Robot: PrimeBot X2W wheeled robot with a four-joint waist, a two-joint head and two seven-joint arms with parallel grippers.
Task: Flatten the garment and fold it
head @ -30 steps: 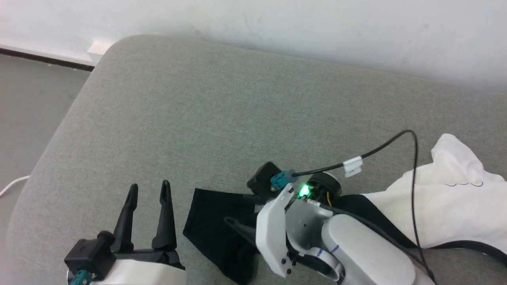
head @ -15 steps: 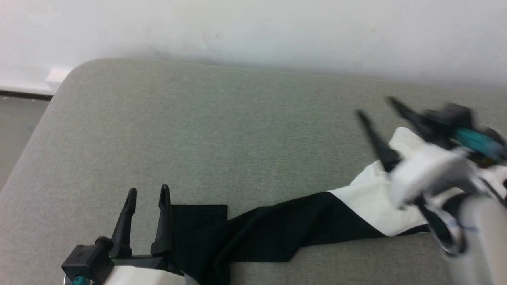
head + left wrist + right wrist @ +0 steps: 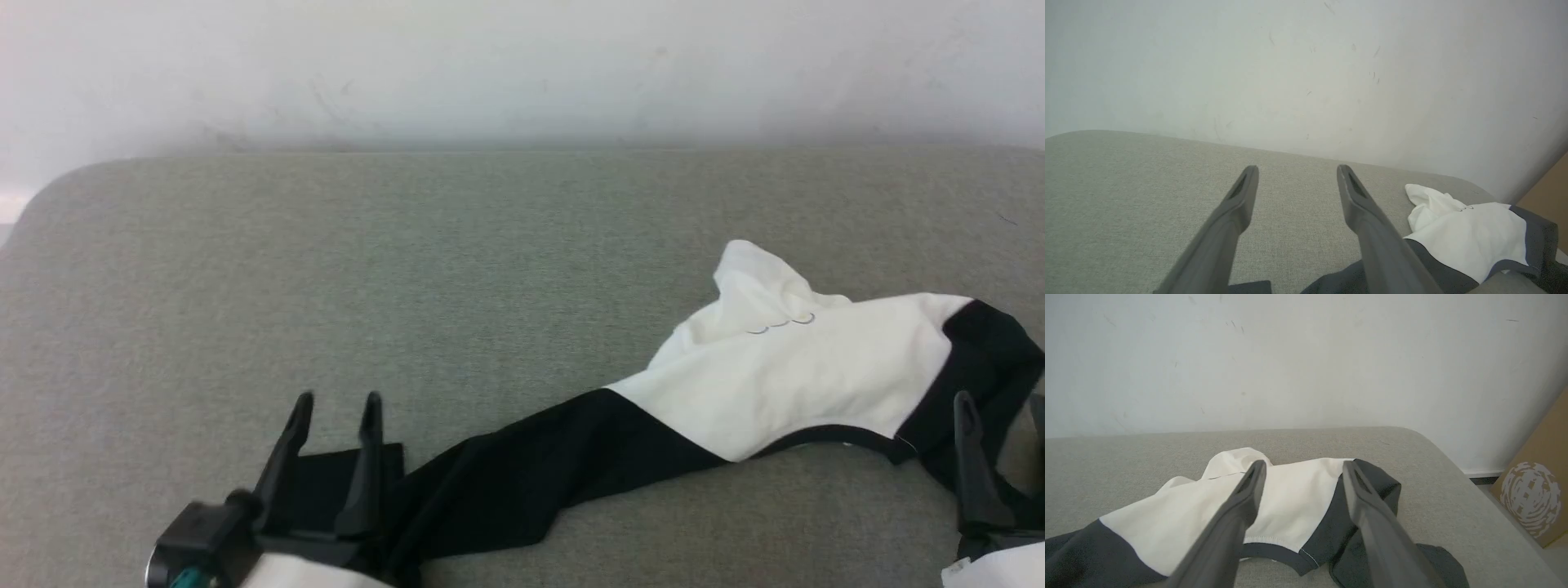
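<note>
Wide apart and holding nothing at left gripper (image 3: 1296, 167) and right gripper (image 3: 1304, 465); reach down to garment (image 3: 800, 367) bunched on grey cushion (image 3: 490, 245), black sleeve beside left fingers (image 3: 371, 457); pinch opposite edges, draw outward evenly

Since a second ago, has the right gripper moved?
Yes: judged against the garment, the right gripper crossed from left of its white body to right of it.
</note>
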